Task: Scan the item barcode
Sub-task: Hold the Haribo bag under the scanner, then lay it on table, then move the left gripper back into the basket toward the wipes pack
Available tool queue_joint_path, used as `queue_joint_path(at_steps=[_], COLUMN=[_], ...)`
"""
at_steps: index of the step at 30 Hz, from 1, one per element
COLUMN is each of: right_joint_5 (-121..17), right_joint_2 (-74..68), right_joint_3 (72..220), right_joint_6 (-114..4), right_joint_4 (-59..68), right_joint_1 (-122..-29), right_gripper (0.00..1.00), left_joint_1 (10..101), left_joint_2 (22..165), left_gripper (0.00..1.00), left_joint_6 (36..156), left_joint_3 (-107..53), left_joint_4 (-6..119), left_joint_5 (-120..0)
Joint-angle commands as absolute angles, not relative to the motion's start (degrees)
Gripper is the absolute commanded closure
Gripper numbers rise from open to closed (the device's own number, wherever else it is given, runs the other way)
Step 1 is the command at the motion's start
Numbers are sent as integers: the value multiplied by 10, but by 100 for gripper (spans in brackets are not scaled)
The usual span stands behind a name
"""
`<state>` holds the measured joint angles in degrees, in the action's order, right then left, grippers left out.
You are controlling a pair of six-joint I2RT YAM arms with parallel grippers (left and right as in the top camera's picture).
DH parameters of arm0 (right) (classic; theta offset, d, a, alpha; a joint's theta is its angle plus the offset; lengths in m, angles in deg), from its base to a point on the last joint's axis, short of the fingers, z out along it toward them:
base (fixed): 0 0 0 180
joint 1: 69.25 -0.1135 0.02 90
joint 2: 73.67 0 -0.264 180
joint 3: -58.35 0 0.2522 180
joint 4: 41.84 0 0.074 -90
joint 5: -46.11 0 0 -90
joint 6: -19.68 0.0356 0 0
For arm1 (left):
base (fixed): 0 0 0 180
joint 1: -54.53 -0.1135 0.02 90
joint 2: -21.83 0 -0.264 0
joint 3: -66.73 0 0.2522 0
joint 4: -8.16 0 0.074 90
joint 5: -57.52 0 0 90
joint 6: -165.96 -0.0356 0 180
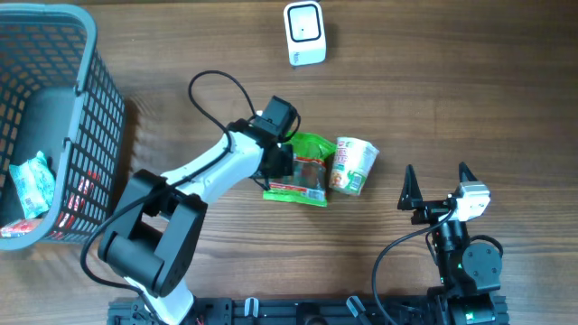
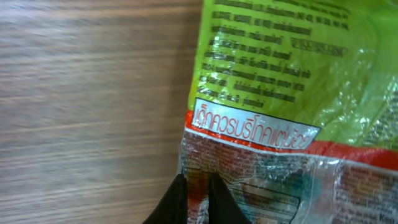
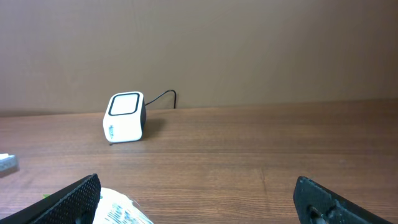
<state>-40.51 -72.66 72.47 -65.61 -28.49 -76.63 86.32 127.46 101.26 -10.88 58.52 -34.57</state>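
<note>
A green snack bag (image 1: 312, 144) with a red band and a clear window lies flat on the wooden table, next to a paper noodle cup (image 1: 353, 165) on its side. My left gripper (image 1: 282, 164) is shut on the bag's left edge. In the left wrist view the two black fingers pinch the clear film of the bag (image 2: 280, 93), with the gripper (image 2: 198, 183) at its lower edge. The white scanner (image 1: 304, 33) stands at the back of the table and is also in the right wrist view (image 3: 125, 117). My right gripper (image 1: 436, 185) is open and empty (image 3: 199, 196).
A dark grey mesh basket (image 1: 86, 99) holding packaged goods (image 1: 27, 185) fills the left side. The scanner's cable (image 3: 163, 96) runs off behind it. The cup's end (image 3: 121, 211) sits just by my right gripper's left finger.
</note>
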Motion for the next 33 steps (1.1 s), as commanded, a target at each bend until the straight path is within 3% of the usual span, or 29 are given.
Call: queue_joint_path(at_steps=[1,11,12,14,17,21,22,26,27,33], right_joint_5=[-412,-412,-412,-412,-412,-412,-412,-412,-412,-412], right_joint_2=[-729,-729,-729,-729,-729,-729,-729,-729,-729,-729], right_joint_3=[724,724,724,724,724,724,724,724,724,724], right_joint_6=[-658,-658,-658,-658,-658,-658,-658,-658,-658,-658], right_joint_4=[-287,-287,-287,-287,-287,-287,-287,-287,-287,-287], right_joint_1=[-764,-764,-764,-764,-764,-764,-764,-764,-764,-764], right_gripper=[0,0,0,0,0,0,0,0,0,0], left_joint_1=[892,840,832,812,791,747,721,615,560,260], left_joint_2=[1295,1278,1271,1251,1222,1166,1148,1106,1092,1095], left_gripper=[90,85,82,61,40,37,36,20,14,3], left_joint_6=[1022,1032,1029,1012,987,987,987,988,991,1014], left_joint_3=[-101,-152,-167,-214,-285,-423,-467,-546,-556,-541], left_joint_4=[581,649,665,711,769,859,879,889,885,938], left_joint_5=[-370,-233,-230,-232,-241,-240,-240,-236,-231,-229])
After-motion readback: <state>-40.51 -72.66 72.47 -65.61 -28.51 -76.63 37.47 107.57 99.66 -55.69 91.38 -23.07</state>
